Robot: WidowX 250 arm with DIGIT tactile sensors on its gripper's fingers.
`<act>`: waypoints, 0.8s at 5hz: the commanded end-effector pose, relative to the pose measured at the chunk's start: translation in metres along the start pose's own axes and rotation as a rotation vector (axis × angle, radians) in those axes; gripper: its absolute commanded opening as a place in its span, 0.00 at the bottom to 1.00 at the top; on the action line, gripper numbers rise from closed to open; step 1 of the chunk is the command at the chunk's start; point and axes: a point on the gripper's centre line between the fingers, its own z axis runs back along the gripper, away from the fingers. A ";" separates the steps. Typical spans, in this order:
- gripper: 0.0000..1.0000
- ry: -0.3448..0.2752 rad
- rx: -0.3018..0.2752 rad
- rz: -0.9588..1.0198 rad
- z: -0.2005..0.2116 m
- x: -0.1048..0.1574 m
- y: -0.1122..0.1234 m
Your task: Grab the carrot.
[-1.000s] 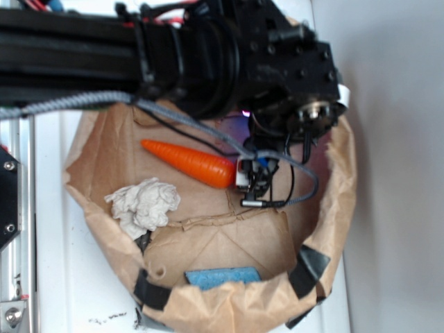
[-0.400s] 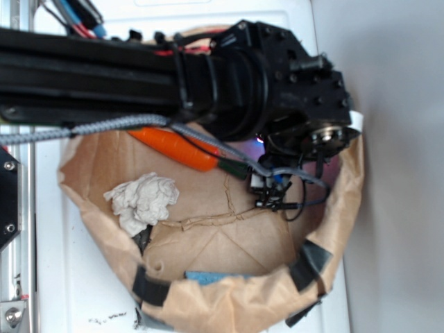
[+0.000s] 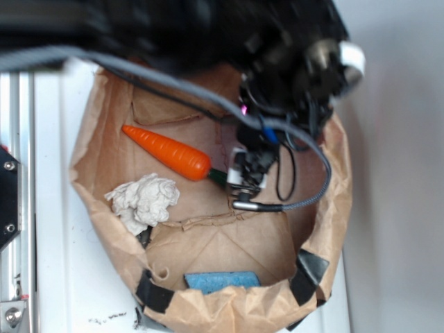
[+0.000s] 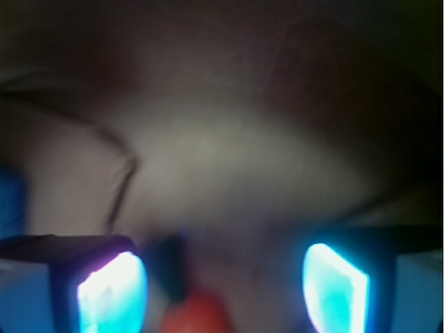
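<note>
We see the carrot (image 3: 168, 152), shiny orange, pointy, with a green stem, lying above the paper ball (image 3: 143, 201). Our gripper (image 3: 239, 175) is spread apart above its stem. No writing shows.

Robot lab test bench, white tabletop (image 3: 62, 277) w/ aluminium rail (image 3: 17, 208) left of taped brown paper bag (image 3: 229, 305), black arm w/ cables above bag, toy props inside bag
</note>
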 end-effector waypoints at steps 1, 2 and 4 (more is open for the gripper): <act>1.00 -0.056 0.020 -0.007 0.018 0.001 0.005; 1.00 -0.056 0.020 -0.007 0.018 0.001 0.005; 1.00 -0.042 0.012 -0.047 0.014 -0.021 0.002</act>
